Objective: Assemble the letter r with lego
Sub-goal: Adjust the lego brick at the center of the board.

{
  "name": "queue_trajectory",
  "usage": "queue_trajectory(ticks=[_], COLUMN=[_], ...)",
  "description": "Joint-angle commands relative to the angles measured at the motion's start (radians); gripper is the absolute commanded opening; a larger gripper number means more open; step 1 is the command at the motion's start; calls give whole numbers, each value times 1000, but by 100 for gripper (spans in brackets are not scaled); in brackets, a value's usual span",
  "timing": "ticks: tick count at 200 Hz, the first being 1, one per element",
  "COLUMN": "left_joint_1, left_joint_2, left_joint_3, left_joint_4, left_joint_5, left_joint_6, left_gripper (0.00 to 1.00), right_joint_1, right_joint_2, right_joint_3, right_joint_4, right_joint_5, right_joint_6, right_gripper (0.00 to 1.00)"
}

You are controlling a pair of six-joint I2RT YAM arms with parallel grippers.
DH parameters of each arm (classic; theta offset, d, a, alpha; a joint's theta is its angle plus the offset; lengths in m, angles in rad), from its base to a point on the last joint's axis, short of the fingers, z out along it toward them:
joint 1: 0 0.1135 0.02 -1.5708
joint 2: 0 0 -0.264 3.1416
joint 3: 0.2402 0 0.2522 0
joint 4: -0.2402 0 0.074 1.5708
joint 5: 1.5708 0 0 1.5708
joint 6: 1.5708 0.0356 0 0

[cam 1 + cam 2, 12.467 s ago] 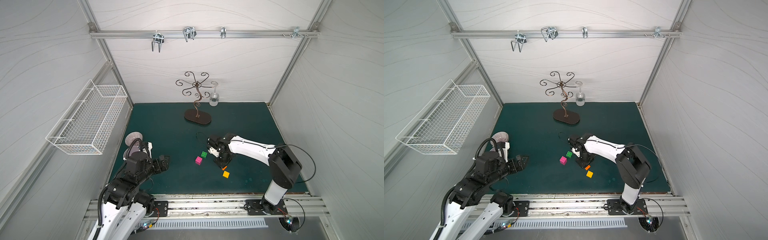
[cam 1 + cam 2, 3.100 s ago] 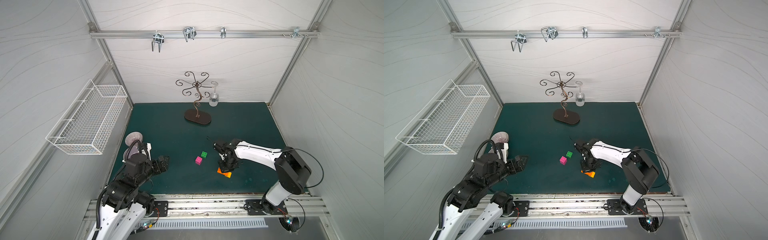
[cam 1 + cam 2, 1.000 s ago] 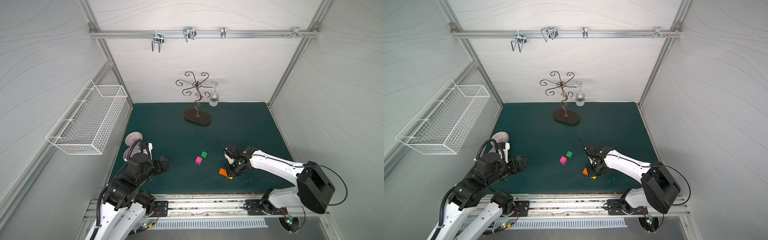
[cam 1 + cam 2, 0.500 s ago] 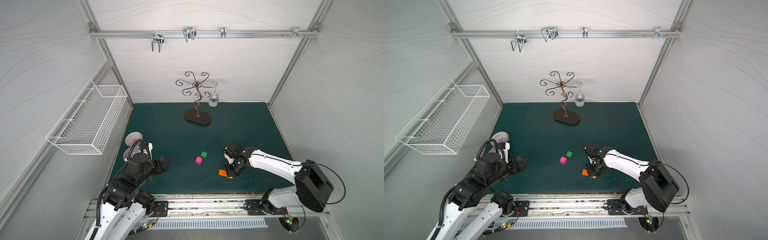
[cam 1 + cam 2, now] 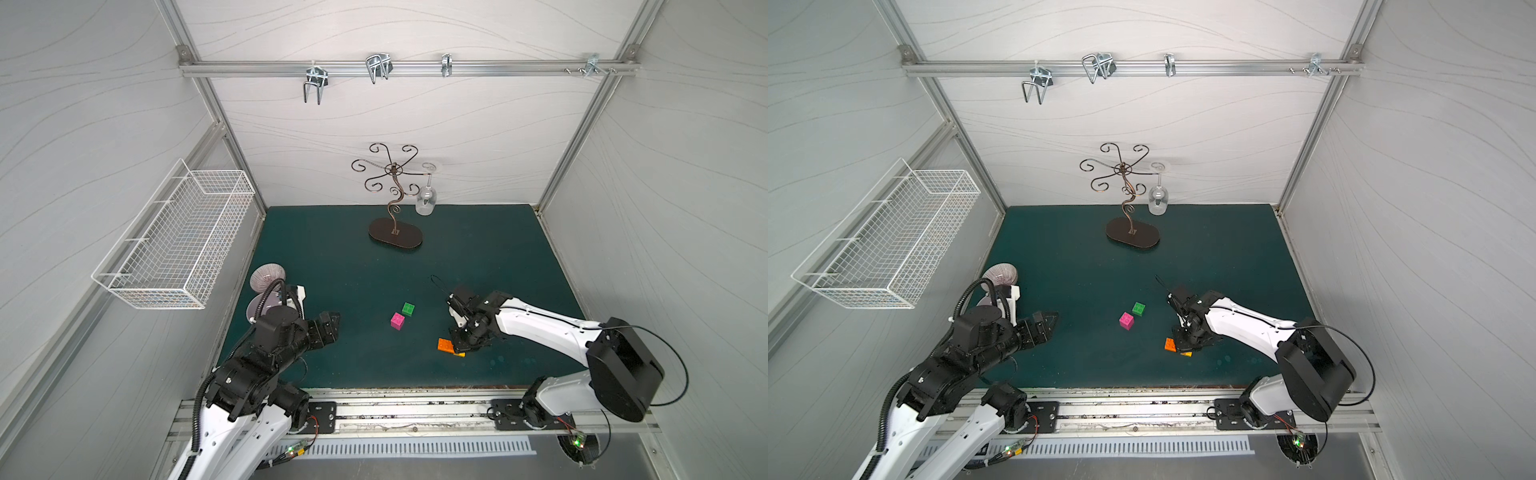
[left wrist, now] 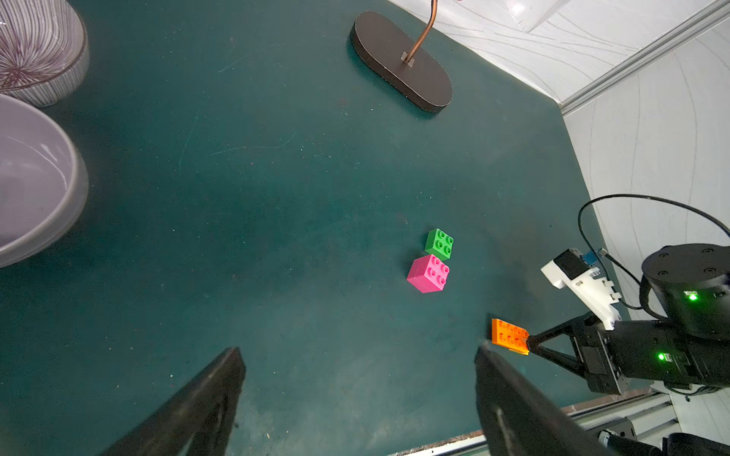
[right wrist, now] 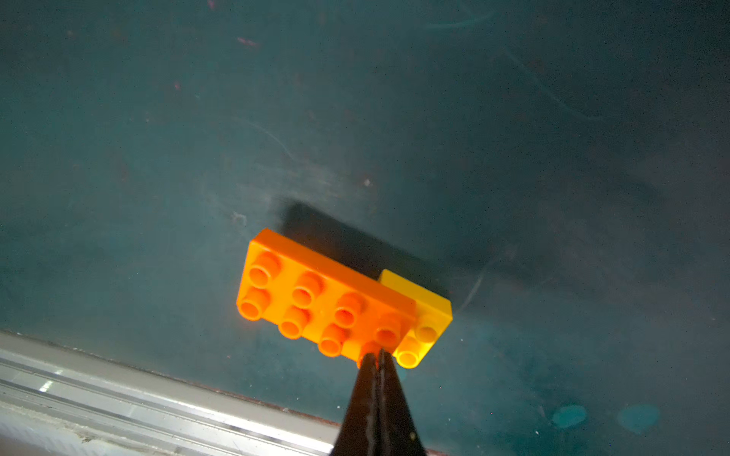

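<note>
The long orange brick [image 7: 316, 300] sits on the mat with one end on top of the yellow brick [image 7: 426, 316]; both show near the front edge in both top views [image 5: 444, 345] [image 5: 1169, 344]. My right gripper [image 7: 375, 355] is shut, nothing between its jaws, its tips touching the orange brick's end over the yellow one. A green brick [image 6: 439, 243] and a pink brick [image 6: 428, 273] lie side by side to the left [image 5: 408, 308] [image 5: 397, 321]. My left gripper [image 6: 357, 351] hovers open and empty at the mat's left [image 5: 332, 324].
A striped bowl [image 5: 268, 275] and a purple bowl [image 6: 31, 177] stand by the left arm. A metal stand [image 5: 395, 239] with a hanging glass [image 5: 426, 203] is at the back. A wire basket [image 5: 174, 249] hangs on the left wall. The mat's front edge [image 7: 158, 379] runs close to the orange brick.
Twelve seconds ago the orange brick was apart from the yellow one; now it rests on it. The right arm's elbow has swung out to the right. Nothing moved in the last second.
</note>
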Motion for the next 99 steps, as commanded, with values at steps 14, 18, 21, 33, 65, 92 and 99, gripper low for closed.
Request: queue_trajectory(ticks=[14,18,21,33,65,92,99], left_joint_1=[-5,-5,-5,-5,-5,-5,-5], left_joint_2=[0,0,1,3,6,3,1], left_joint_3=[11,10,10,10,11,10,9], left_joint_4=[19,19,19,20,20,22,23], left_joint_5=[-17,-17,-17,-17,-17,-14,-13], left_joint_6=[-12,-12,-12,-10,-9,-9,-9], left_gripper=[94,94,94,94,94,94,94], right_joint_1=[8,9,10,11,10,4,7], right_joint_2=[45,36,28,-10,-100,-94,-80], right_joint_3=[-21,-11,-2,33,173,307,346], right_joint_4=[-76,-87,-96,-129,-200,-223,-245], right_joint_5=[86,88,91,95,74,-63,-75], right_joint_6=[24,21,19,9,-60,-310,-385], right_gripper=[0,0,0,6,36,45,46])
